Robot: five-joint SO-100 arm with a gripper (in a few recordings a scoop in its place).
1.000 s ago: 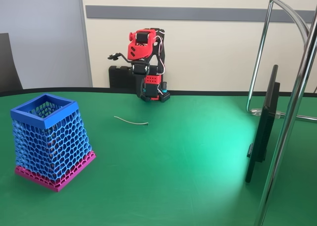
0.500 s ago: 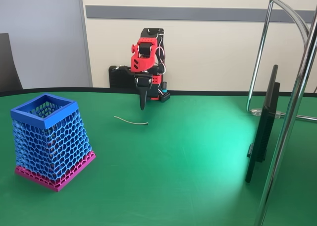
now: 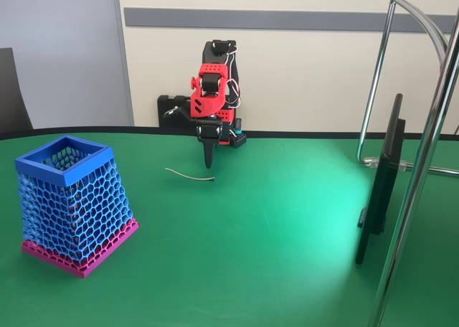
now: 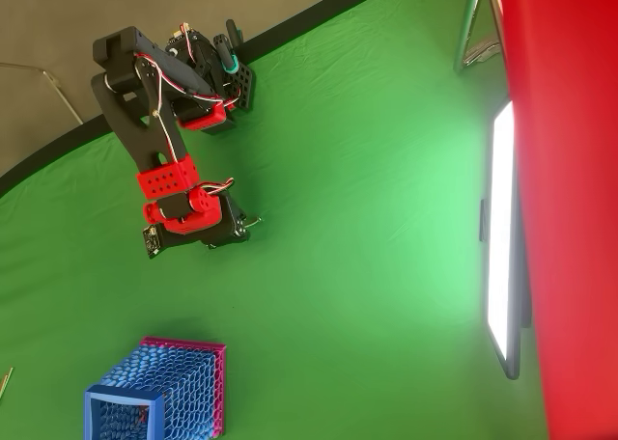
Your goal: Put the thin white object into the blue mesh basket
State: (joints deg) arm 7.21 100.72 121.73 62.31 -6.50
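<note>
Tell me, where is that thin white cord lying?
In the fixed view the thin white cord lies on the green table, right of the blue mesh basket, just below the pincer.

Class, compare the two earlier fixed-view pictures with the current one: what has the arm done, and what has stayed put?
The pincer swung from pointing sideways, out to the picture's left, to pointing straight down, then dropped lower toward the table, above the right end of the thin white object. Nothing has been grasped. The cord and the blue mesh basket lie where they were.
</note>
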